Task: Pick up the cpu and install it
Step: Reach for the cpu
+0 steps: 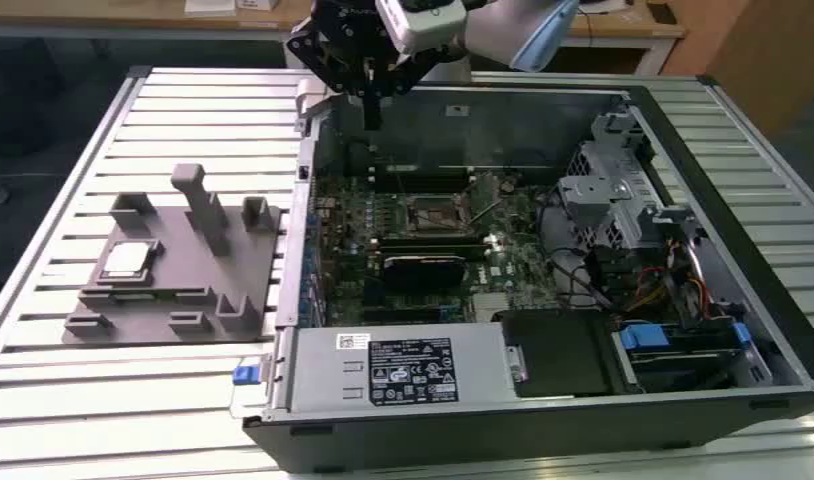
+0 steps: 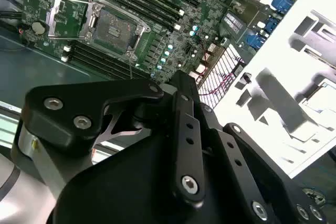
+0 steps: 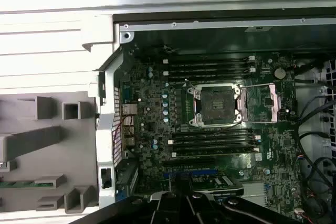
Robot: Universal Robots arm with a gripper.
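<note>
Gripper (image 1: 371, 112) hangs over the motherboard inside the computer case (image 1: 541, 425) — clenched shut. Well apart from it, the cpu (image 1: 127, 260) lies flat on the grey fixture (image 1: 234, 272) at the exterior view's left, outside the case. Inside, the motherboard socket (image 3: 216, 106) stands uncovered — its metal lid (image 3: 258, 103) flipped back beside it.

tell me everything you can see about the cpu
The cpu is a small flat square chip with a silvery, metal-looking top plate and a pale rim. It lies flat, plate up, seated in a recess of the grey holder on the slatted table, to the exterior view's left of the open computer case. Nothing but the holder touches it; the gripper hangs well apart, over the motherboard inside the case.
</note>
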